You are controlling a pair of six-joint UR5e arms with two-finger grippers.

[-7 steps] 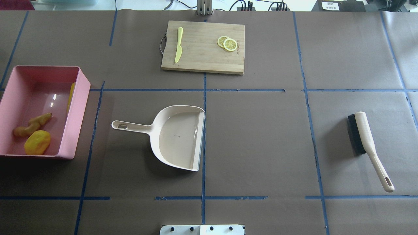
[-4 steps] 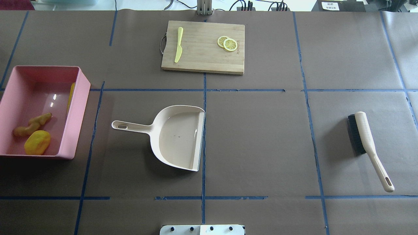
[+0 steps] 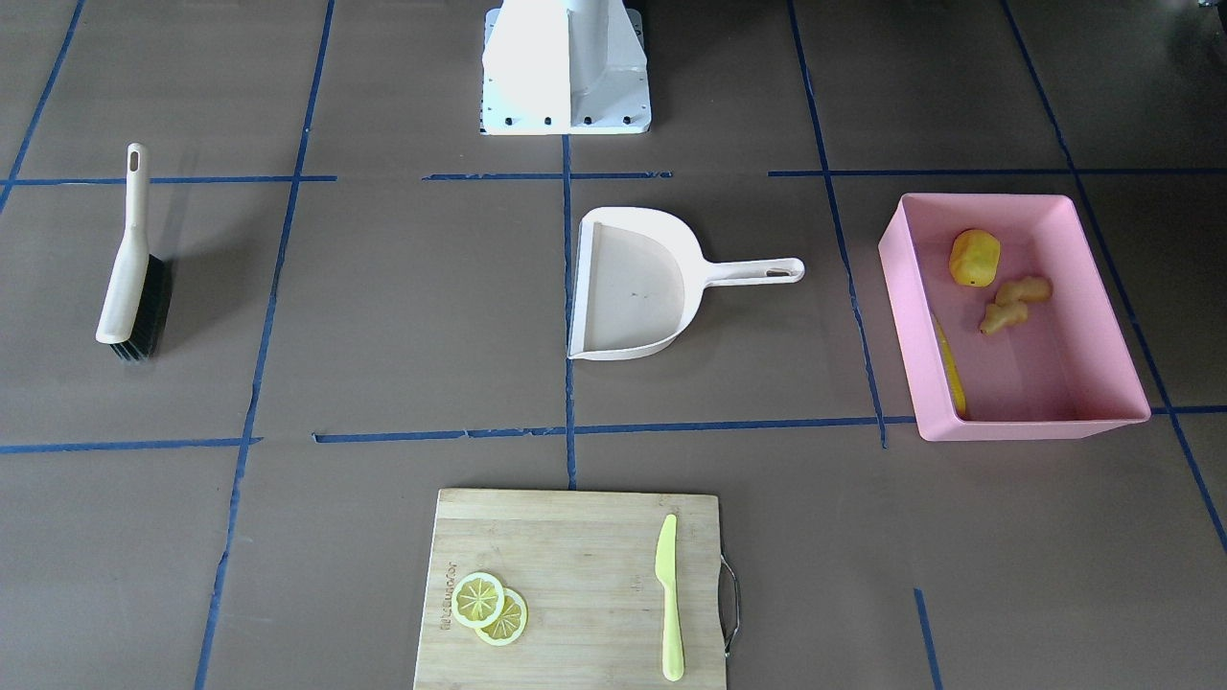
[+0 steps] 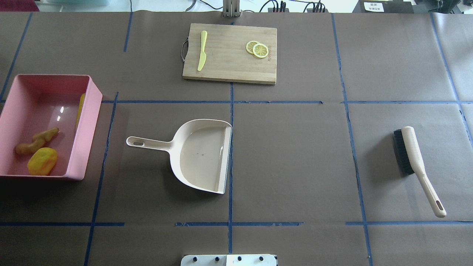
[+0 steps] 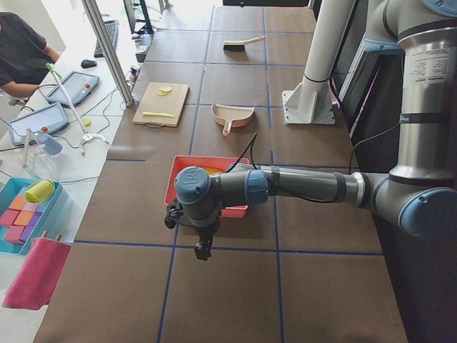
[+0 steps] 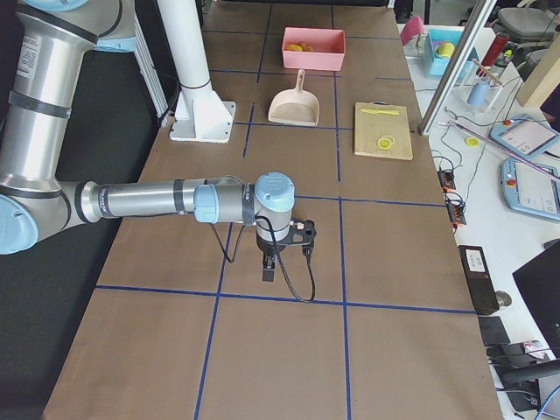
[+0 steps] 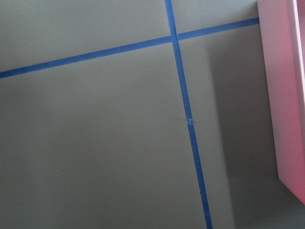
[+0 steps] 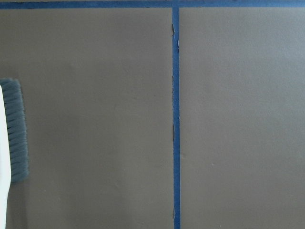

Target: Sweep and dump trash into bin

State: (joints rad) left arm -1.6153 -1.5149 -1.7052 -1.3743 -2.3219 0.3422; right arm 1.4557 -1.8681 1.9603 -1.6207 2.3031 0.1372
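The left gripper hangs over the worktop toward its left end, pointing down, just outside the pink bin. It shows only from far off, so I cannot tell if its fingers are apart or together. It is not touching anything.

The bin sits flat near the left end. All the trash is inside it. The long corn cob lies along the wall that faces the middle of the worktop. The ginger root lies on the bin floor, and the yellow pepper lump is just beside it, nearer the robot's edge.

In the middle lies the beige dustpan (nothing in it), with its handle pointing at the bin.

At the far edge, in the middle, is a wooden cutting board. A yellow-green knife lies on its left part, and two lemon slices overlap on its right part.

Toward the right end lies the brush, flat on the worktop.

The right gripper hangs over the worktop near the brush, pointing down. I cannot tell if it is open or closed either.
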